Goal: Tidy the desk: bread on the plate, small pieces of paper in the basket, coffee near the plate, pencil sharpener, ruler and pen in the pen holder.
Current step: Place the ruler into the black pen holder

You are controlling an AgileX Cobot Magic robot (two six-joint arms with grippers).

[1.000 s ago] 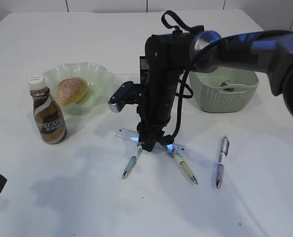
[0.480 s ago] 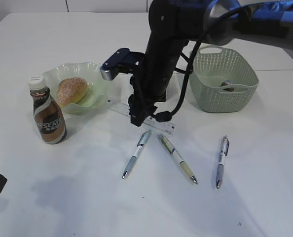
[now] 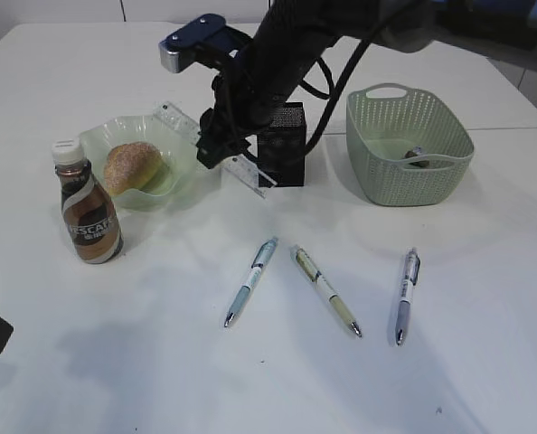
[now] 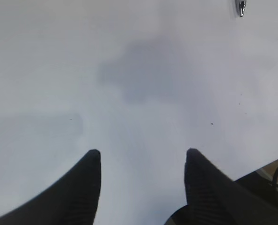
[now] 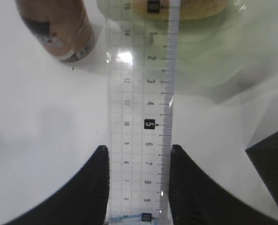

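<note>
My right gripper is shut on the clear ruler and holds it slanted in the air between the plate and the black mesh pen holder. In the right wrist view the ruler runs out from between the fingers of the right gripper, over the bread. The bread lies on the plate, and the coffee stands beside it. Three pens lie on the desk. The left gripper is open over bare desk. No pencil sharpener or paper can be made out.
The green basket stands at the right with a small dark object inside. The two other pens lie to the right of the first one. A pen tip shows at the top of the left wrist view.
The right gripper has lifted the ruler off the desk above the pens and carried it up and back-left, to between the plate and the pen holder. The left gripper has not moved.
</note>
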